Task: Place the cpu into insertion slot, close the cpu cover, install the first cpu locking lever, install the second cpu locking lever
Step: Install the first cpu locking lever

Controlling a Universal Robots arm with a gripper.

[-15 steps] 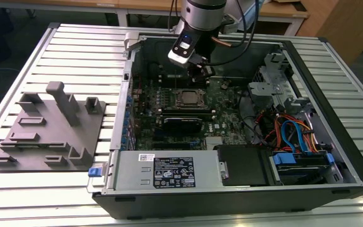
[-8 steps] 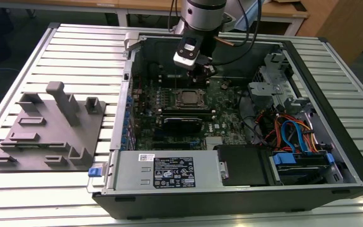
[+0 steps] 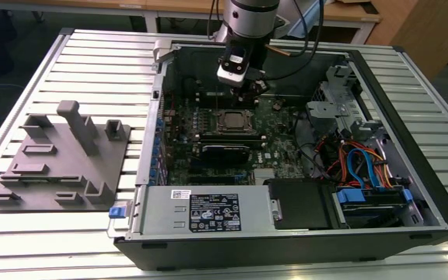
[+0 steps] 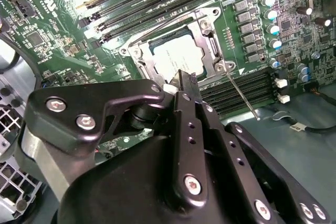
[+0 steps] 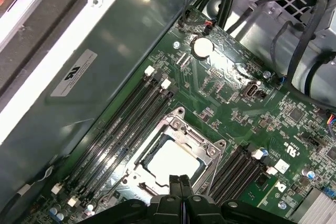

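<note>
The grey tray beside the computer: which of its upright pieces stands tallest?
The slim round-topped post. It rises well above the low blocks around it, which barely clear the tray.

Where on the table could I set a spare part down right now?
Table: bare slats on the exterior view's left, beyond and in front of the grey fixture. Crowded inside the case, around the tool by the cpu cover.

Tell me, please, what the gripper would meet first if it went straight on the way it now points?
Most likely the cpu cover, at the frame edge nearest the shut gripper, or the cpu just inside it; depth is hard to judge.
</note>
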